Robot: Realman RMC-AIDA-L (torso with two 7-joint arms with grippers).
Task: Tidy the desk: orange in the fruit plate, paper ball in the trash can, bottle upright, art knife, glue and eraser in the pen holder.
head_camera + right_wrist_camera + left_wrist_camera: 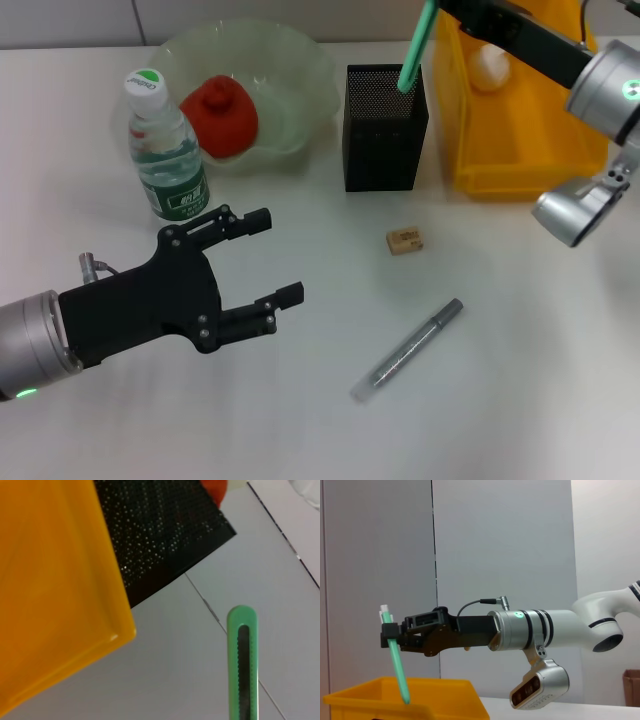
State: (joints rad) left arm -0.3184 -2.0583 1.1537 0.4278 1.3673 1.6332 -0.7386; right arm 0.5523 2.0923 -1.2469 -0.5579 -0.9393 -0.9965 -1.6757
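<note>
Right pincer (390, 630) grips the rigid, light art knife (415, 50) near its upper end, above the pen holder (385, 130); left pincer (262, 262) open, empty, at 8 o'clock.

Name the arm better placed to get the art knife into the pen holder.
Right. Its tool is shut on the green art knife, tip just over the pen holder; the left tool hangs open near the bottle.

Silver arms, green status lights; black end effector (262, 268).
</note>
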